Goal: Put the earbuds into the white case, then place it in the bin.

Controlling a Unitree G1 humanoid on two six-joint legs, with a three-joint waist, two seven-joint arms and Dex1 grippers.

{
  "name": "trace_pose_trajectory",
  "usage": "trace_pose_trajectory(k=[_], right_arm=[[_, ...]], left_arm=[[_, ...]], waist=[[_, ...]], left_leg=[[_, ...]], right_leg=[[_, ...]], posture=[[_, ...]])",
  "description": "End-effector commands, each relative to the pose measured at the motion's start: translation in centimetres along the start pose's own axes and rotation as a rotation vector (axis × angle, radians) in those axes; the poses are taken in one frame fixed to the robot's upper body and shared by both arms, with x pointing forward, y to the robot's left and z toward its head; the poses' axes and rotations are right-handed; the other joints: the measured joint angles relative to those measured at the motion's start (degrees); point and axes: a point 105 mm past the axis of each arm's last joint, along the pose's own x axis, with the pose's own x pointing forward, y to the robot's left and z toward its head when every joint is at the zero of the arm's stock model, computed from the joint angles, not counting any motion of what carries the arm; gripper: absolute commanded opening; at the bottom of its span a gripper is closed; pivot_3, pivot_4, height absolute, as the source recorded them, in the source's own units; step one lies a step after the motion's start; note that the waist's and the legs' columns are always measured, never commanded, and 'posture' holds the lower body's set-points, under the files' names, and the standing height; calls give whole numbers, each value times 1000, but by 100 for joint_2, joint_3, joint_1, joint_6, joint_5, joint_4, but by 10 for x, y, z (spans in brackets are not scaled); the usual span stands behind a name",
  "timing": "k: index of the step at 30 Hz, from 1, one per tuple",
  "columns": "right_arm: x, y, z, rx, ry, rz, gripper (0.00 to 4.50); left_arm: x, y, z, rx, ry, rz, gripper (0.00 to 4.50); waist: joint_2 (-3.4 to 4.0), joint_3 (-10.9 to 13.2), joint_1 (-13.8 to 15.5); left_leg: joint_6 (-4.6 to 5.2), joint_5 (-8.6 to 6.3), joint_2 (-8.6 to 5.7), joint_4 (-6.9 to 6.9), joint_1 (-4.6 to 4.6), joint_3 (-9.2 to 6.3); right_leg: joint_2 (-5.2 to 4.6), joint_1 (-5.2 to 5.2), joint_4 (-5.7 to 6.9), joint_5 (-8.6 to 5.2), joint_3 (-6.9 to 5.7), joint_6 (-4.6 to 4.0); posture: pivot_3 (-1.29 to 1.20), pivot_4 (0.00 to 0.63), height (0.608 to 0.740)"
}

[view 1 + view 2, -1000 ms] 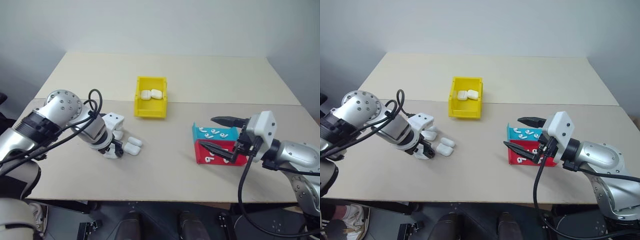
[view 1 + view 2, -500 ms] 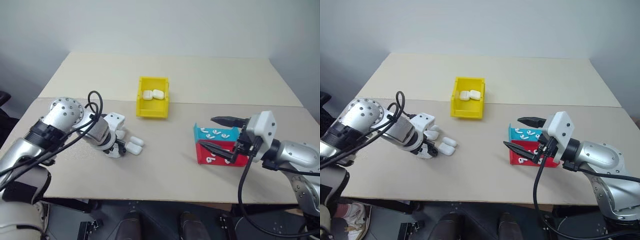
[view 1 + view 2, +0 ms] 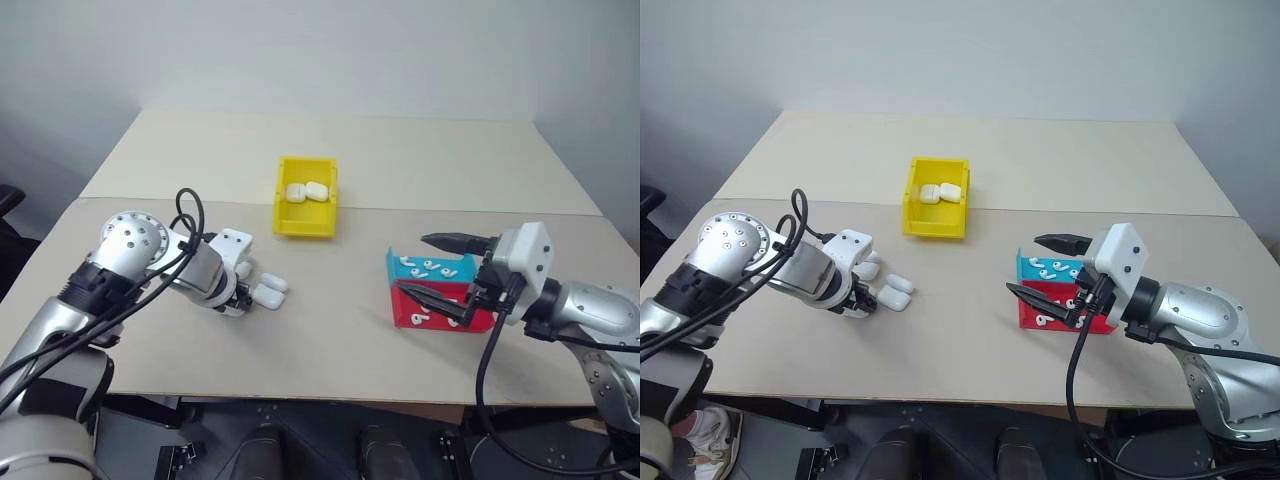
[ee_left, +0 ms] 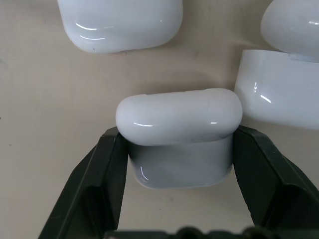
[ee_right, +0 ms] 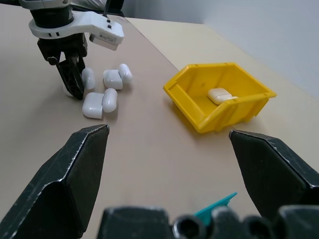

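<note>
A white case (image 4: 179,134) rests on the table between the two black fingers (image 4: 112,164) of my left gripper (image 4: 179,147), which press against both of its sides. That gripper (image 3: 233,300) points steeply down at the left of the table. Tiny white earbuds (image 3: 430,267) lie in a teal tray, and more earbuds lie in the red tray beside it. My right gripper (image 3: 417,266) hangs open and level just above those trays, holding nothing. The yellow bin (image 3: 305,218) stands at the table's middle back with two white cases (image 3: 306,190) inside.
More white cases lie close around the held one: one case (image 4: 119,22) beyond it and another (image 4: 284,89) to its side, toward the table's middle. The teal tray (image 3: 466,266) and red tray (image 3: 478,320) sit at the right front.
My left gripper's fingers have closed in from wide open onto the sides of the white case, and the left wrist turned slightly. The right arm has stayed still.
</note>
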Motion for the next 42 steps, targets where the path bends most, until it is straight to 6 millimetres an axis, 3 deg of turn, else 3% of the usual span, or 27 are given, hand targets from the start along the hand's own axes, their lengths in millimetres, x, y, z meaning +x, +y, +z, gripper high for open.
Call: trace_pose_trajectory(k=[1,7,11,15,18,20,24,26,32,37,40,42], right_arm=[[1,-2,11,-42,-42,1,4500],[3,-6,10,-44,-49,-1,4500],[10,-12,11,-48,-76,-15,4500],[14,-18,16,-63,-91,-14,4500],[13,-25,22,-89,-73,-13,4500],[12,-29,25,-100,-53,-15,4500],[6,-32,19,-147,92,37,4500],[-1,-33,15,-164,180,76,4500],[-19,-41,5,-162,447,177,4500],[-34,-33,-5,-236,564,344,4500],[-41,-30,-15,-248,632,416,3942],[-41,-33,-22,-251,656,406,3232]], left_arm=[[-26,9,2,67,-63,-9,2807],[-73,26,7,80,-217,-8,2807],[-97,19,40,68,-654,-4,2807],[-99,10,54,144,-897,-113,2807],[-117,-6,77,68,-1207,-378,2807],[-123,-12,82,102,-1314,-483,2807],[-128,-43,84,336,-1401,-729,2807],[-133,-53,75,491,-1438,-877,2807],[-134,-68,63,734,-1472,-1143,2807],[-131,-78,55,853,-1452,-1228,2807],[-130,-86,51,819,-1466,-1246,2807],[-129,-90,48,820,-1463,-1246,2807]], waist=[[-2,1,-41],[-2,2,-16],[0,0,15],[1,1,27],[5,-1,67],[1,0,76],[2,-1,61],[3,-1,34],[4,-2,5],[5,-2,-7],[5,-2,-7],[5,-2,-20]], left_leg=[[-1,0,2,-3,-8,0],[-3,1,1,-11,-27,3],[-4,1,2,-12,-31,7],[-23,13,2,-18,-28,14],[-24,13,0,-21,-34,15],[-22,13,1,-21,-41,14],[-9,5,2,-22,-50,13],[-2,1,3,-21,-58,13],[14,-7,5,-2,-90,15],[26,-14,6,2,-92,13],[31,-17,7,5,-94,13],[32,-17,8,7,-94,13]], right_leg=[[1,-8,-1,0,1,0],[0,-33,-4,-2,1,-2],[-1,-36,-8,-2,-2,-2],[1,-38,-7,0,-1,-5],[-1,-41,-8,1,-1,-6],[0,-42,-16,4,-3,-6],[3,-49,-27,4,-2,-6],[2,-52,-32,3,-2,-5],[3,-83,-24,3,1,-3],[4,-82,-27,0,1,1],[3,-83,-26,-1,2,4],[3,-82,-26,-1,2,4]], posture=[[0,150,740],[0,150,740],[0,150,740],[0,150,740],[0,150,740],[0,150,740],[0,150,740],[0,150,740],[0,150,740],[0,150,740],[0,150,740],[0,150,740]])
